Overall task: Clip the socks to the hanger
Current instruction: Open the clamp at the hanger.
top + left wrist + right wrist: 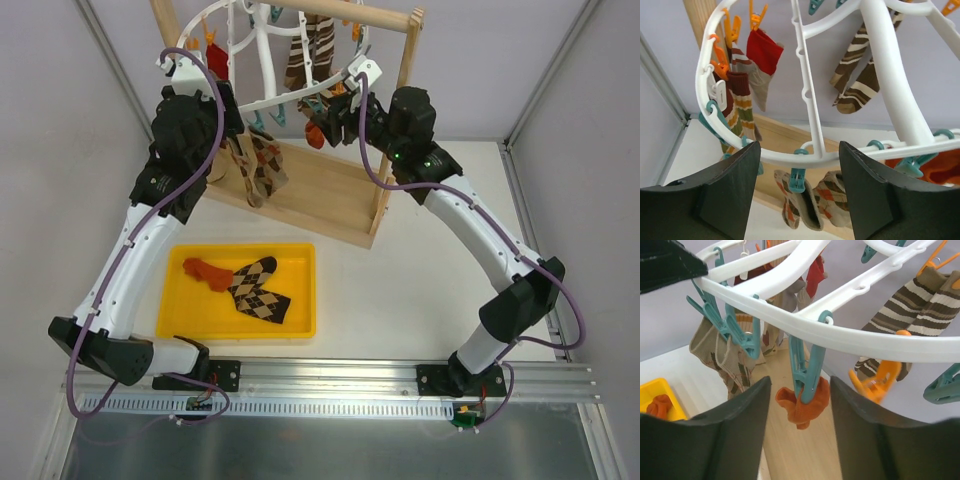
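Observation:
The white oval hanger point(262, 62) hangs from the wooden stand, ringed with teal and orange pegs. One orange sock point(809, 404) dangles bunched from a teal peg point(807, 365) on the hanger's near rim. My right gripper point(800, 381) is open, its fingers on either side of that peg and sock and touching neither. A second orange sock point(205, 270) lies in the yellow tray point(190, 322). Over at the hanger's left side, my left gripper point(797, 147) is open. The white rim point(785, 159) runs crosswise just past its fingertips, and nothing is gripped.
Brown striped socks point(860, 80), argyle socks point(805, 200) and a red-topped sock point(762, 50) hang from other pegs. Another argyle pair point(262, 290) lies in the tray. The wooden stand's base point(310, 195) and right post point(395, 120) stand under and beside the hanger.

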Controlling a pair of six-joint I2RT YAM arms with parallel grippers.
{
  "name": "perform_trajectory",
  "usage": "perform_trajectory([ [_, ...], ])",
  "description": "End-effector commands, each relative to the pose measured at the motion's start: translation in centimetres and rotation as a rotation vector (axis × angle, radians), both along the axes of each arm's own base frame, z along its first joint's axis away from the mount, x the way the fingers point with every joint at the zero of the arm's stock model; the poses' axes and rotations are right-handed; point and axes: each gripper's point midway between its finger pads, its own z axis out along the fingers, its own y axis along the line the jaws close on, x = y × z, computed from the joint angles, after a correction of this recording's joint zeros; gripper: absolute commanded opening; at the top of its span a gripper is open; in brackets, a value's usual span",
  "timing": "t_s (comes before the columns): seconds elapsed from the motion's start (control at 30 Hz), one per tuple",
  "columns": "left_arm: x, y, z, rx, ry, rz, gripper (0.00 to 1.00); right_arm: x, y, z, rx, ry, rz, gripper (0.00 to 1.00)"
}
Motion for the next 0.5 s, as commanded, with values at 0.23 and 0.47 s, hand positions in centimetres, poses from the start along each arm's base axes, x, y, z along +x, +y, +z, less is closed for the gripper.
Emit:
perform_trajectory([
  [0.23, -5.2, -4.7, 4.6, 0.028, -0.149, -0.389, 0.72, -1.1, 0.7, 5.0, 0.080, -0.109, 0.060, 0.39],
  [0.47, -7.1, -7.8, 4.8, 0.135, -0.190, -0.607, 0.76, -2.2, 2.0, 4.8, 0.074, -0.107, 0.104, 0.36],
])
